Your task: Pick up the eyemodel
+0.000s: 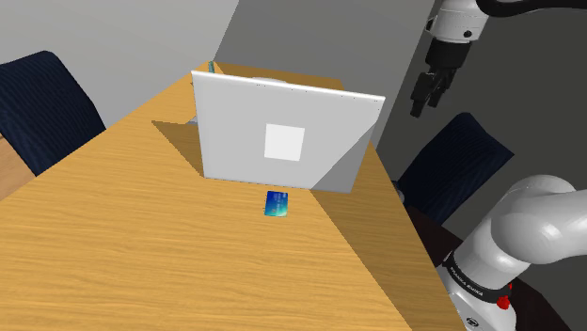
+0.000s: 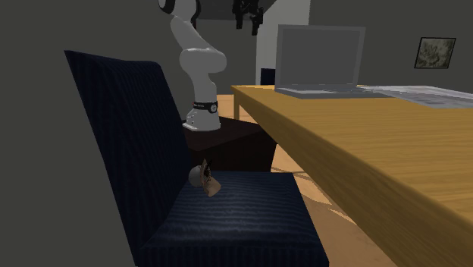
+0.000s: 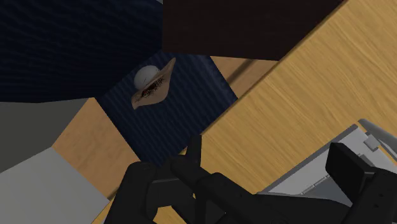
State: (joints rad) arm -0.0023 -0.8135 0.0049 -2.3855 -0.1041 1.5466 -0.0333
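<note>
Dark blue chair (image 2: 227, 220) is sitting lowest and closest in the second exterior view, and the eye model (image 2: 203, 177) is lying on its seat close to the backrest, left of centre in the frame. A small white ball cupped in a tan flared shell, it is looking light and rigid, but likely to roll or skid on the cushion. Pinching across the ball's sides seems the safest hold. Behind it the dark stand (image 2: 227, 144) is crowding the seat, while the wooden table (image 2: 379, 144) is overhanging at right, narrowing the way down. Farther back a grey laptop (image 2: 318, 57) is standing open. In the shoulder view's upper right, the gripper (image 1: 428, 102) is hanging high, jaws spread, holding nothing.
</note>
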